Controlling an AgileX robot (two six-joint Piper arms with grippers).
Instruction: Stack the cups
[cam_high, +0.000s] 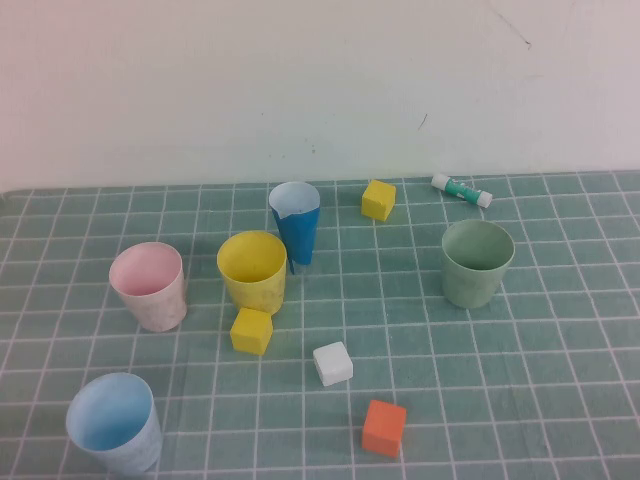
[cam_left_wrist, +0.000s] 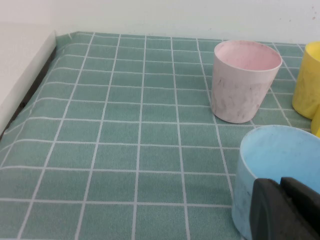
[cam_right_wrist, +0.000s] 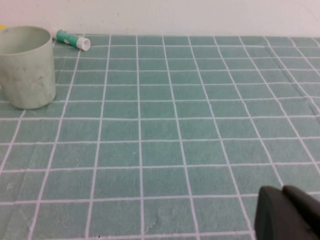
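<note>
- Table (cam_high: 560, 400): the green grid cloth is carrying everything; neither arm is showing in the high view.
- Cups: all five are sitting upright, mouths up, none nested yet. Likely light thin paper, walls crushing easily, so a soft pinch over the rim on one wall looks the safest hold.
- Light blue cup (cam_left_wrist: 272, 170): sitting just ahead of the left gripper (cam_left_wrist: 287, 210), nearly touching; jaws fully shut, nothing visibly held.
- Pink cup (cam_left_wrist: 245, 80): standing farther out beyond the blue one, yellow cup (cam_left_wrist: 309, 80) beside it.
- Sage green cup (cam_right_wrist: 27, 65): sitting well ahead of the right gripper (cam_right_wrist: 290, 215), which is hanging fairly high over bare cloth; its jaws are fully shut too.
- Dark blue cone cup (cam_high: 296, 222): standing just behind the yellow cup.
- Foam cubes (cam_high: 332, 363) and glue stick (cam_high: 462, 190): lying scattered, light clutter.
</note>
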